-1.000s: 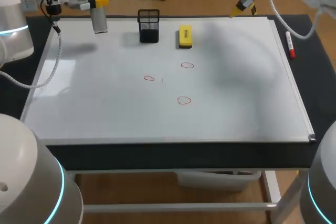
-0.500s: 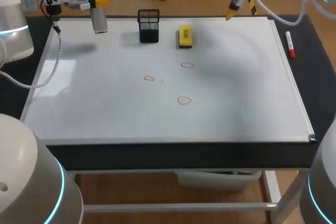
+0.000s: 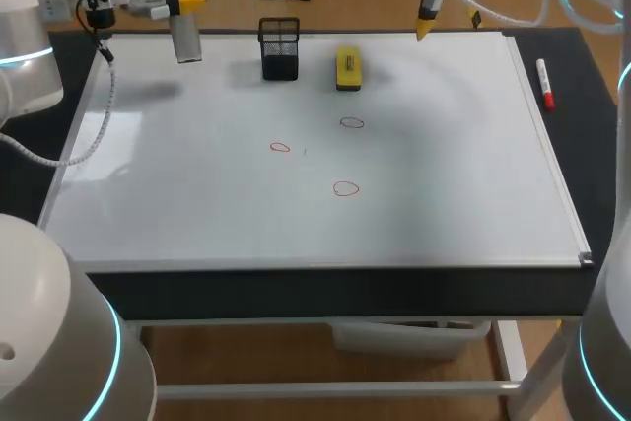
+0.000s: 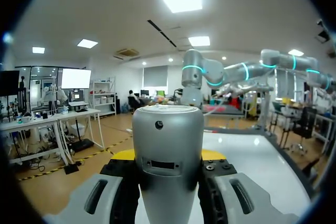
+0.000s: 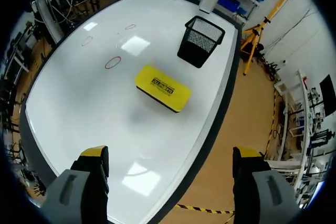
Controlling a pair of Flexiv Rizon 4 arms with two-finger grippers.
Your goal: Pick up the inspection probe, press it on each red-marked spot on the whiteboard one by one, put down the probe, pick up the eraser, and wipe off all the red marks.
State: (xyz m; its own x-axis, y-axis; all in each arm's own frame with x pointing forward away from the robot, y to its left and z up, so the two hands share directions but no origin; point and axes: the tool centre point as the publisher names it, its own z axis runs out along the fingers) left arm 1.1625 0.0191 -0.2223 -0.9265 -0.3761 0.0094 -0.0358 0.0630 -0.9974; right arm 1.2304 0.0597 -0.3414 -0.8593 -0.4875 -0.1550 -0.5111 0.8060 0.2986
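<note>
Two grippers share the work. The left gripper (image 3: 179, 5) is clamped on the silver cylindrical probe (image 4: 168, 150), which sits between its fingers, well apart from the three red ring marks (image 3: 345, 188). The right gripper (image 5: 170, 156) is spread wide and holds nothing. The yellow block eraser (image 5: 163, 88) lies flat on the whiteboard (image 3: 444, 194), ahead of and below the right gripper, which is clearly the nearer one. The eraser's long axis runs roughly finger to finger, slightly skewed, so a wrist turn looks needed to span its short side.

My left fingers (image 4: 124, 155) grip the inspection probe (image 4: 167, 140); right fingers (image 5: 95, 153) gape apart.
</note>
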